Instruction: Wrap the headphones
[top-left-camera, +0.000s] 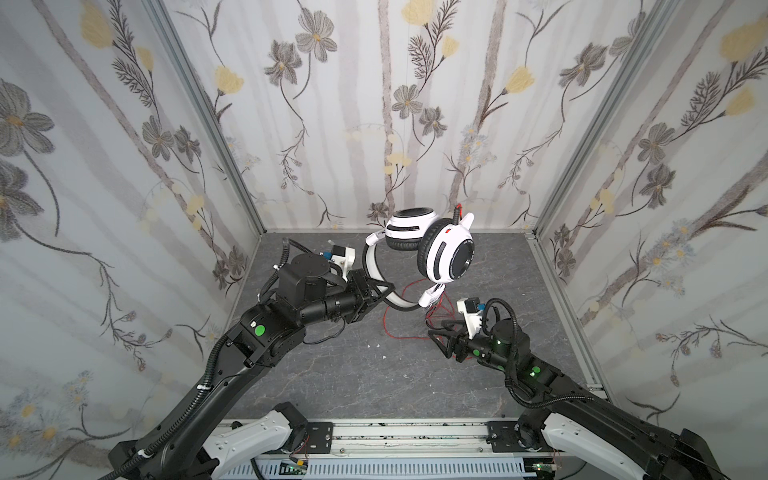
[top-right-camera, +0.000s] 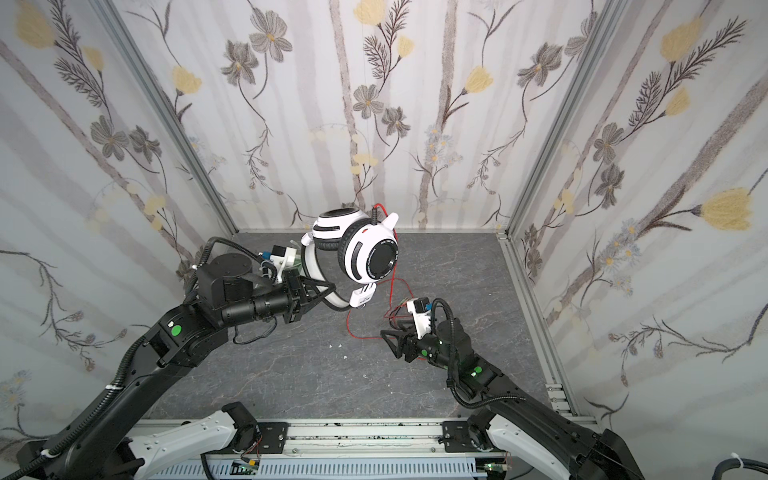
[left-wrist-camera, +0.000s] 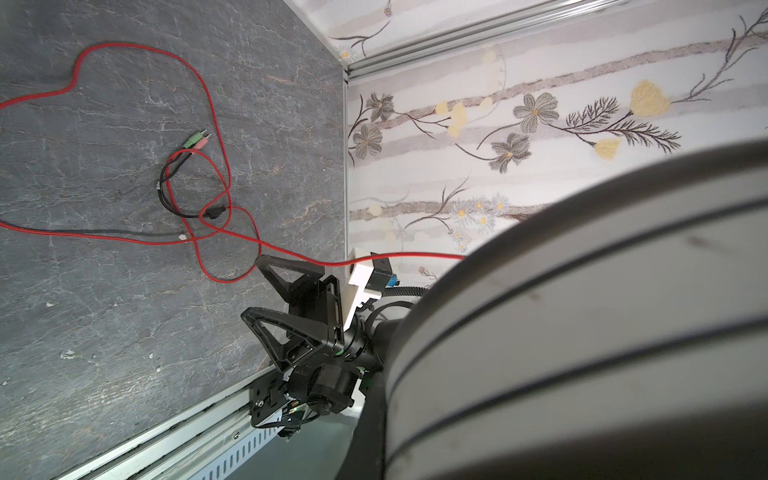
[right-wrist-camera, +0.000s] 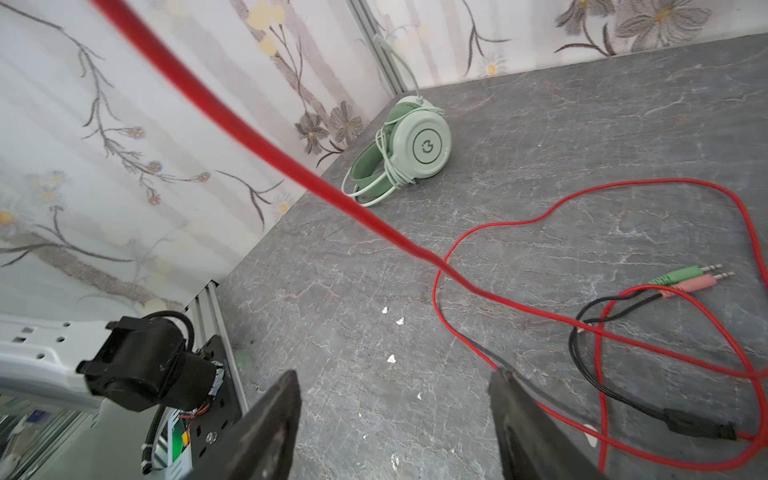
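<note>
The white-and-black headphones (top-left-camera: 451, 253) (top-right-camera: 370, 255) hang above the grey table in both top views. My left gripper (top-left-camera: 390, 289) (top-right-camera: 332, 289) is shut on their white headband (left-wrist-camera: 582, 332), which hides the jaws in the left wrist view. Their red cable (top-left-camera: 386, 324) (top-right-camera: 349, 328) (right-wrist-camera: 540, 216) drops from the ear cup and lies looped on the table, ending in green and pink plugs (right-wrist-camera: 685, 276) (left-wrist-camera: 197, 140). My right gripper (top-left-camera: 436, 328) (top-right-camera: 390, 328) (right-wrist-camera: 395, 376) (left-wrist-camera: 253, 286) stands open well above the table near the loops, with nothing between its fingers. The mint green headphones (right-wrist-camera: 415, 149) lie in a table corner with their cable wound round them.
Floral-papered walls (top-left-camera: 374, 124) close the table in at the back and on both sides. A metal rail (top-left-camera: 407, 432) runs along the front edge. A few small white bits (top-left-camera: 376, 345) lie mid-table.
</note>
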